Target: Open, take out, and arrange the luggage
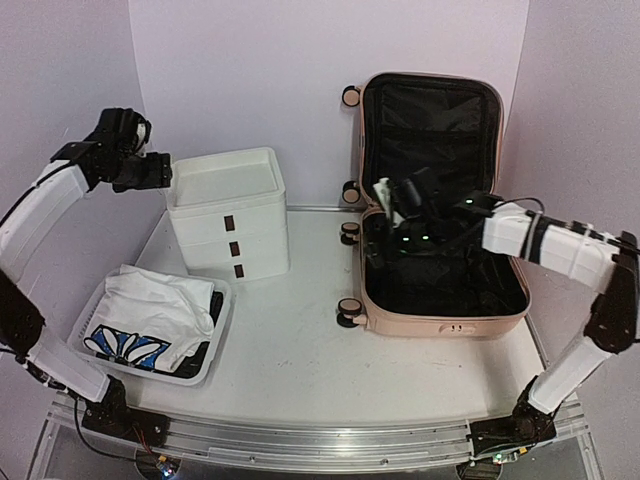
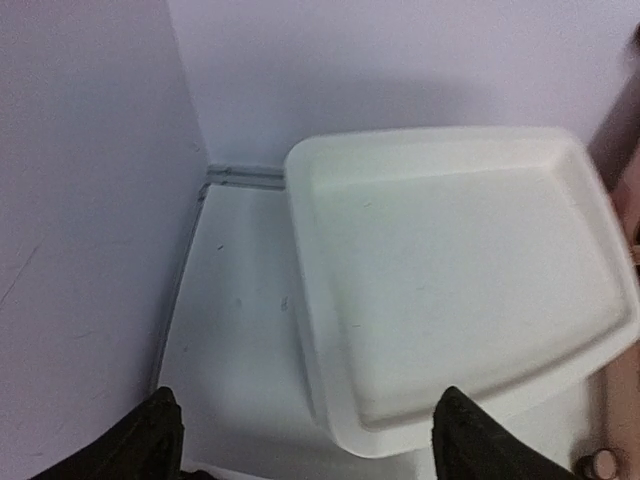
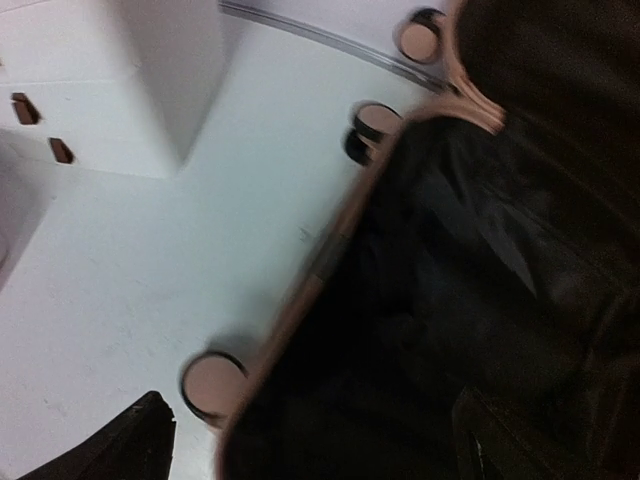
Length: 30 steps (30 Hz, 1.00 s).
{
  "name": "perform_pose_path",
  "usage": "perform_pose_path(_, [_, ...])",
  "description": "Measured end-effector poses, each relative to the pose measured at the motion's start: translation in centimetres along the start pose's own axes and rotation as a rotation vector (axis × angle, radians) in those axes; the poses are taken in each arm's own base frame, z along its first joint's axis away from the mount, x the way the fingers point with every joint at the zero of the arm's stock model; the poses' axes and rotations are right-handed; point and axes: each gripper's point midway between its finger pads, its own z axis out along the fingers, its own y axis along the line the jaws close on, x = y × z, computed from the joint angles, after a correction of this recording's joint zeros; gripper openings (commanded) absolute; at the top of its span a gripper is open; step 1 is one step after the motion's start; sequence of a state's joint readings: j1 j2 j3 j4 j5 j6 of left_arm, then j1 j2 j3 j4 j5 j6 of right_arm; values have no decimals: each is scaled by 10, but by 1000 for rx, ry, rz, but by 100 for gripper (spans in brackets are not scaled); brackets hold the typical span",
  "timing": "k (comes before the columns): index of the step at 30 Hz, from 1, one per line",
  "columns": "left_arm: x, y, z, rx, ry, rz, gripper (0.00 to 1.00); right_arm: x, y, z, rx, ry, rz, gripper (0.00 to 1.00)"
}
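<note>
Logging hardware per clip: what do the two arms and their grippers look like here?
The left arm and right arm have white links, black joints and thin black cables. The right one has black bands and green lights near its wrist. The left gripper and right gripper have black fingers.

You are looking at a robot test booth in a lab. Plain pale walls [image 1: 300,60] close in a white counter [image 1: 300,345] on three sides. The left arm [image 1: 45,205] and right arm [image 1: 560,250] are bolted to a metal rail [image 1: 320,440] at its near edge. The only household things are a drawer unit [image 1: 230,210], a basket [image 1: 140,368] of clothes and a pink suitcase [image 1: 440,320].
</note>
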State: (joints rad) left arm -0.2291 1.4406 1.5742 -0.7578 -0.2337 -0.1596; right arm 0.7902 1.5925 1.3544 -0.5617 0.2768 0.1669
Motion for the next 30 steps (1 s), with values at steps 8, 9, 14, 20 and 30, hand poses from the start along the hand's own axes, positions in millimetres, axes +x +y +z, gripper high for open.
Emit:
perform_pose_path(8, [-29,-84,-86,466,-218,-13,100,74,-125,-95,242,84,211,98])
perform_pose_path(9, [-23,-99,-89,510,-213,15,99,80,-135,-107,271,84,226,98])
perform_pose_path(14, [22,-152,-94,666,-173,117,100,103,-164,-160,365,56,297,98])
perform_pose_path(20, [3,-115,-159,656,-404,122,99,105,-168,-222,351,-99,327,98])
perform_pose_path(30, [-46,-20,-303,520,-899,6,99,78,-160,-290,255,-320,290,98])
